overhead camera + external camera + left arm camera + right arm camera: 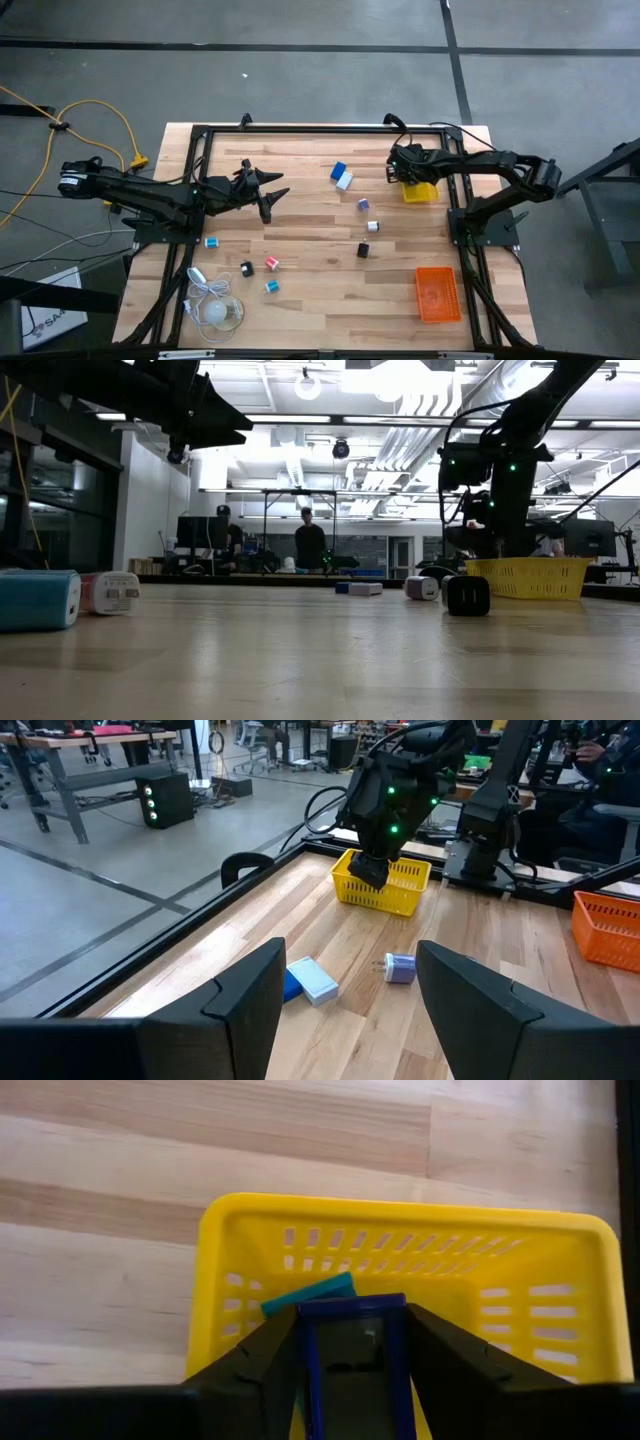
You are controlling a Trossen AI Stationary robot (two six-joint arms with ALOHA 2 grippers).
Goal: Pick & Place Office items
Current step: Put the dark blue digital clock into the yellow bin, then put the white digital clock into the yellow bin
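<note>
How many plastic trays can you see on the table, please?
2: the yellow tray lies at the far right under the right gripper; the orange tray lies at the near right.

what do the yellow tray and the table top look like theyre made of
Yellow tray: likely moulded plastic, glossy, with rows of slotted holes in its walls. Table top: looks like wood, pale planks with visible grain and seams, a slight sheen in the low view.

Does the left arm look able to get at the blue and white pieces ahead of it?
Probably yes: the left gripper is open, and bare table lies between it and those pieces.
</note>
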